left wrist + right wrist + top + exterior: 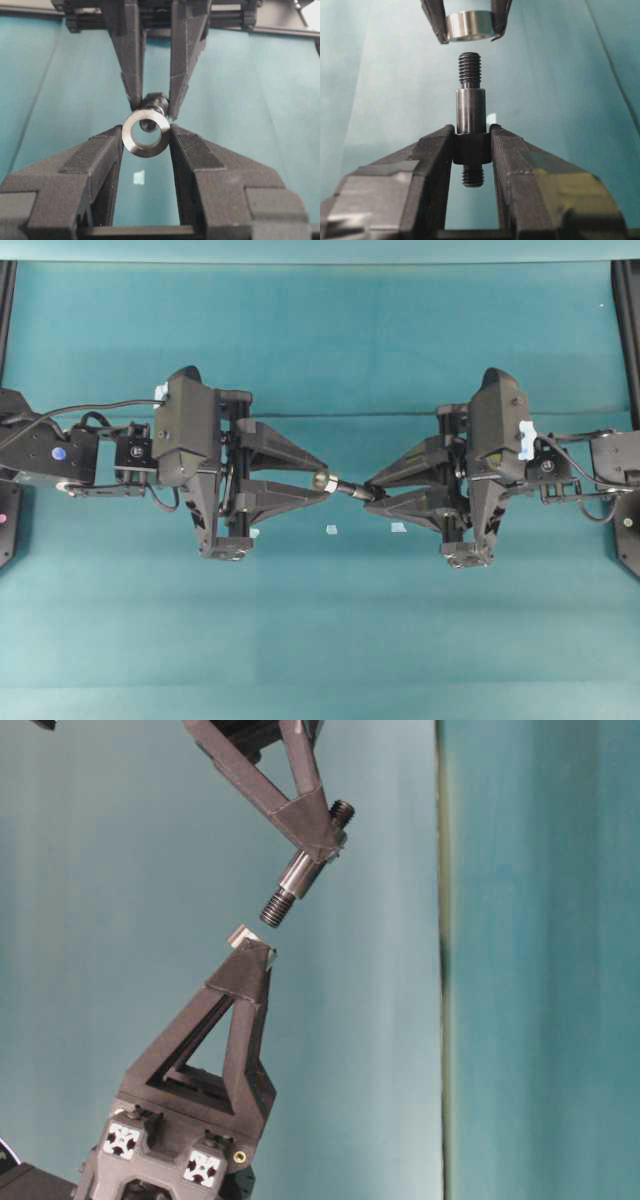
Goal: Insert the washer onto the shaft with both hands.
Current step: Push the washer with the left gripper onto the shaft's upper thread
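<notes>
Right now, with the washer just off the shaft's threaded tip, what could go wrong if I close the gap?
1. The washer is pinched only at its rim by the left gripper; a nudge from the shaft could tip or pop it out.
2. In the left wrist view the shaft tip sits high in the hole, not centred, so the threads may catch the rim.
3. The right gripper clamps the shaft's collar only; pushing might make it slip.
</notes>
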